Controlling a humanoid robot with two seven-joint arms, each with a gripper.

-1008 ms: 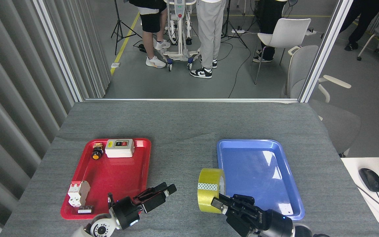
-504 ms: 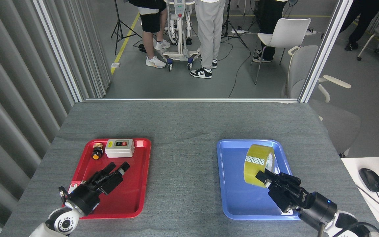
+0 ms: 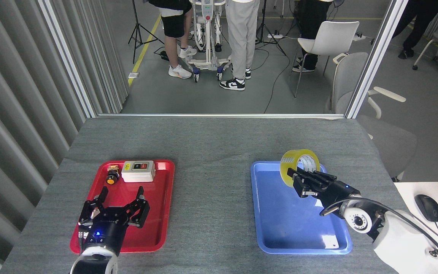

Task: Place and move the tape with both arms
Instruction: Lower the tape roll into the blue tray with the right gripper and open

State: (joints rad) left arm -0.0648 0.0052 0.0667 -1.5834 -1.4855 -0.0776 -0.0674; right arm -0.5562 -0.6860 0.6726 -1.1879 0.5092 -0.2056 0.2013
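place: robotics lab – tripods, floor cables – bystanders' legs

Two trays lie on the desk: one red tray at lower left, one blue tray at lower right. One tape is held above the blue tray's far edge. Two tools show: the left tool and the right tool. The red tray holds one switch box and one yellow-capped button. One mouse is at the right edge. Three chairs stand beyond the desk, a white chair and two grey chairs.
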